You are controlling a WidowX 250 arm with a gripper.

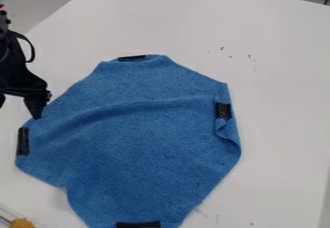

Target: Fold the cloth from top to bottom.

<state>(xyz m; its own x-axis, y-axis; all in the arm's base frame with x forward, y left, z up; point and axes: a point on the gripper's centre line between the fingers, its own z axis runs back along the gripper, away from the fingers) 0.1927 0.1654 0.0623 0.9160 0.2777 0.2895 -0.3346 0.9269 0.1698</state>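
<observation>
At the left edge of the camera view hangs the black gripper (18, 108), open, its two fingers spread apart with nothing between them. Its right fingertip is over or beside the upper-left edge of the blue cloth (142, 145); whether it touches cannot be told. The cloth lies spread out, with a raised wrinkle running across its upper half and its right edge curled over. Black tape strips mark the cloth at its top (132, 58), left (23, 141), right (223, 110) and bottom (138, 224).
A white table (277, 77) lies under the cloth, its far edge running across the top of the view. In the bottom left corner is an orange-yellow object (22, 223) beside a clear edge. Dark items stand beyond the table at the top right.
</observation>
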